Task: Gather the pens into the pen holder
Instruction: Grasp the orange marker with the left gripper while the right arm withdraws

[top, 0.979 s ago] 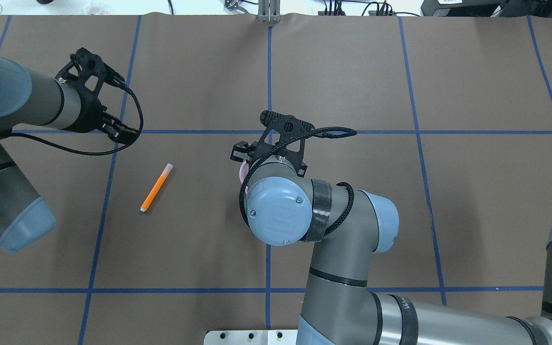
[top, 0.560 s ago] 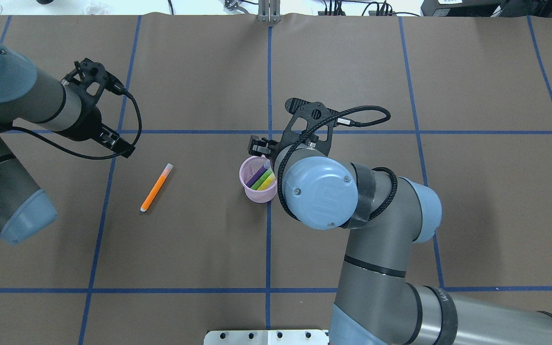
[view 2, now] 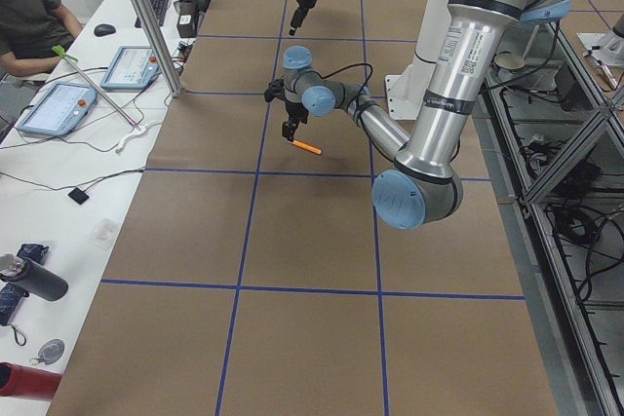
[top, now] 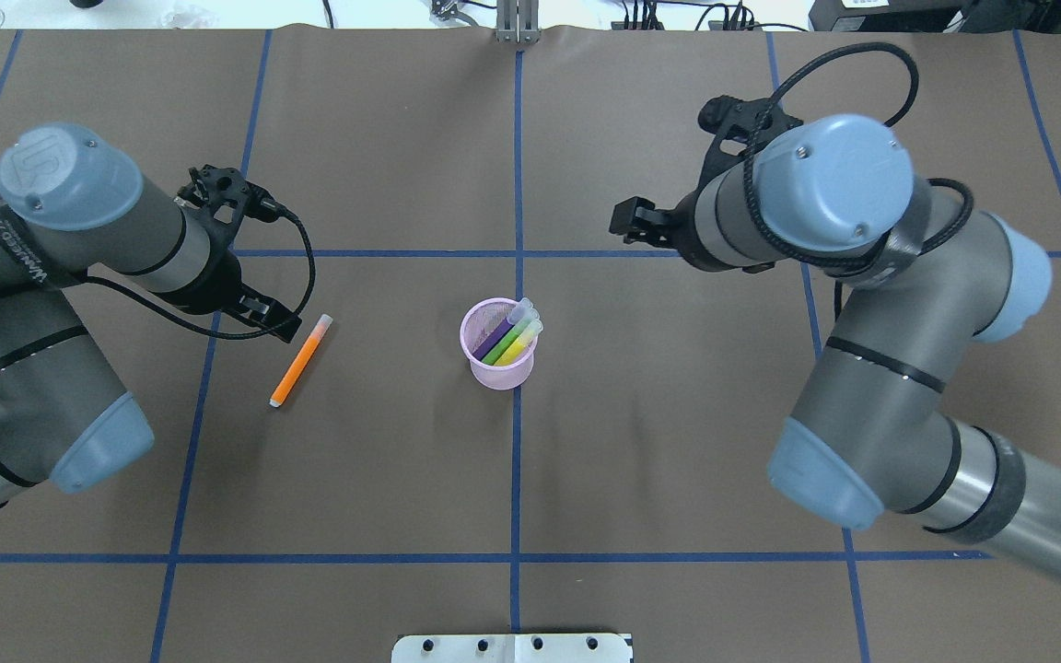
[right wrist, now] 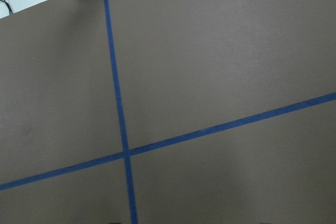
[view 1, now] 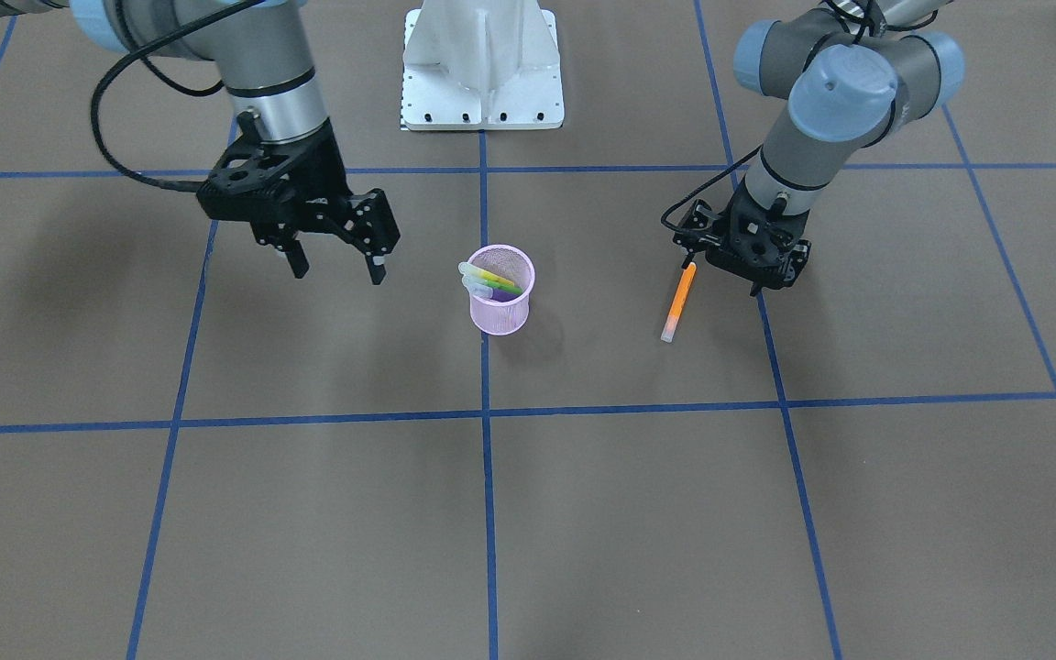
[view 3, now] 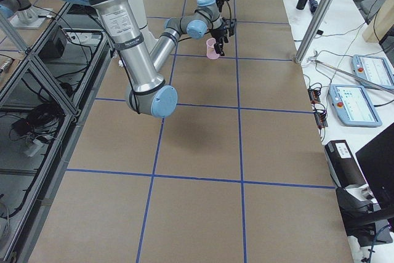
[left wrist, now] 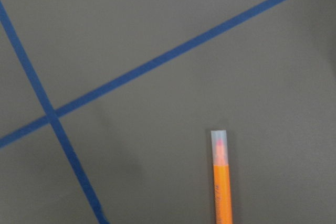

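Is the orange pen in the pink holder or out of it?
Out. The orange pen lies flat on the table, apart from the pen holder.

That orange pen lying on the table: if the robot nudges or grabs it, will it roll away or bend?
The orange pen looks round and slim and lies flat on the table, so a sideways nudge would probably roll it. It looks dead straight, so it is likely stiff rather than floppy. Being so thin, it is probably light.
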